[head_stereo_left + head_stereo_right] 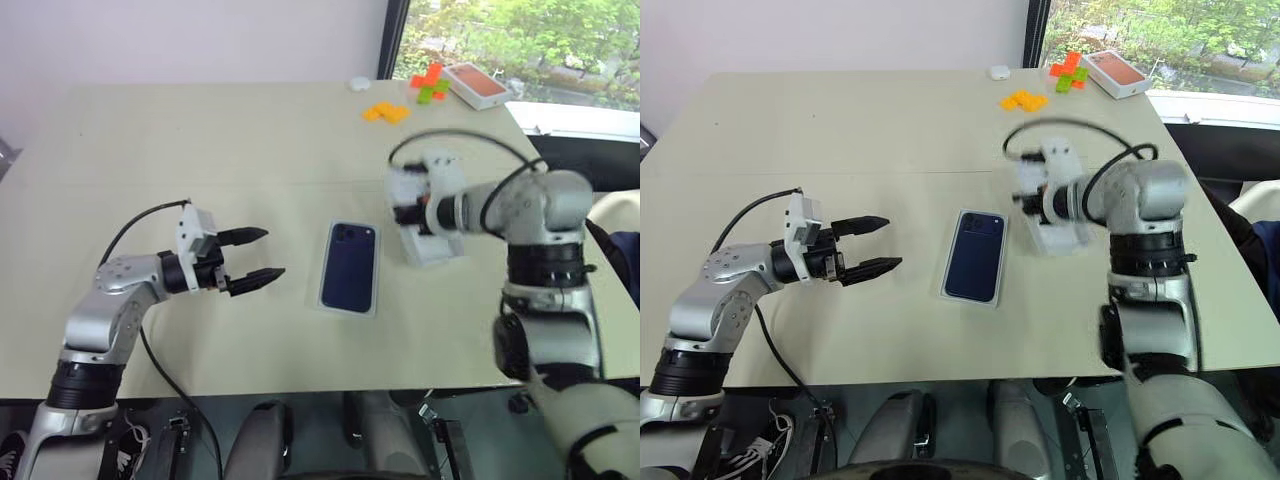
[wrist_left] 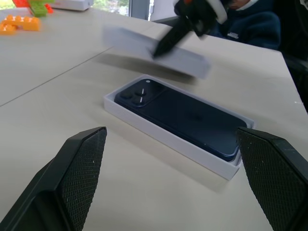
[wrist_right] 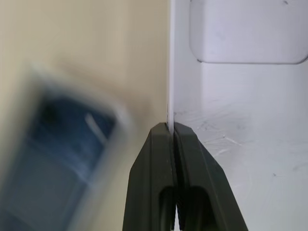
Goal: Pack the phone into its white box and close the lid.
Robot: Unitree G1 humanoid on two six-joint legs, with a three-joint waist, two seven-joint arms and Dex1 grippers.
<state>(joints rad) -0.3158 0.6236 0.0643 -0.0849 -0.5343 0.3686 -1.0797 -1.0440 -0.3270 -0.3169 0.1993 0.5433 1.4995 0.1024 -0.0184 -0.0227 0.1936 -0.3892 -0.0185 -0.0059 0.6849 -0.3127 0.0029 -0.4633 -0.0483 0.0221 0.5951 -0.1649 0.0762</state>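
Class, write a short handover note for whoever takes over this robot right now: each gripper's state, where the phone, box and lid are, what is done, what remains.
Left gripper: open, holding nothing, hovering left of the white box.
Right gripper: shut on the lid, pinching one raised edge; the lid is off the table, to the right of the box.
Phone: lying in the white box, back up, mid-table.
Done: phone packed, lid picked up.
Left: carry the lid over the box, lower it square, press it closed.

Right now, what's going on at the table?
The phone already lies in the white box mid-table. The right gripper is shut on one edge of the lid, holding it off the table just right of the box. The left gripper is open beside the box, holding nothing. The lid is not yet on.
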